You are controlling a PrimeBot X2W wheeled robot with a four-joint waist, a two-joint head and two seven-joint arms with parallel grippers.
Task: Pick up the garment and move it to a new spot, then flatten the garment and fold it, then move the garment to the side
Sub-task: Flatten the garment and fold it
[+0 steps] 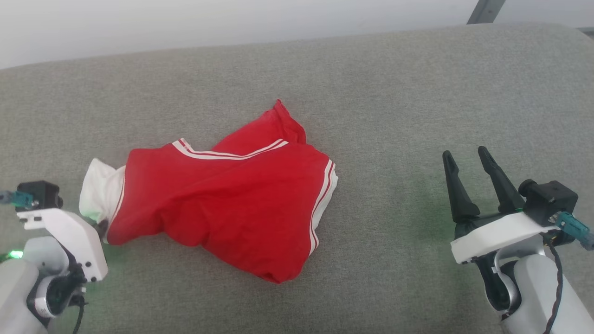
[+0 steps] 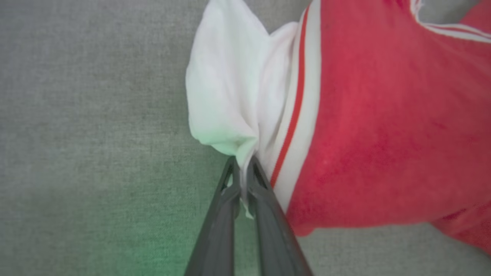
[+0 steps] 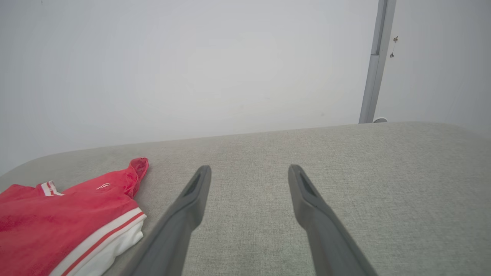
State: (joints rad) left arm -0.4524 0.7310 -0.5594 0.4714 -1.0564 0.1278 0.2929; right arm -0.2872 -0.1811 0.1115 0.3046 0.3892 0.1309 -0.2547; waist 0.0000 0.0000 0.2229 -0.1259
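Garment [image 1: 222,195] sleeve clamped by left fingers [image 2: 222,222]; right fingers [image 3: 180,226] spread, pointing forward, empty.

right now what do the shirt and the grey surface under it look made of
The garment: soft matte knit, probably jersey; it bunches where the left gripper pinches its white sleeve. The grey surface: matte woven upholstery fabric, fine weave visible; rounded edge hints at padding.
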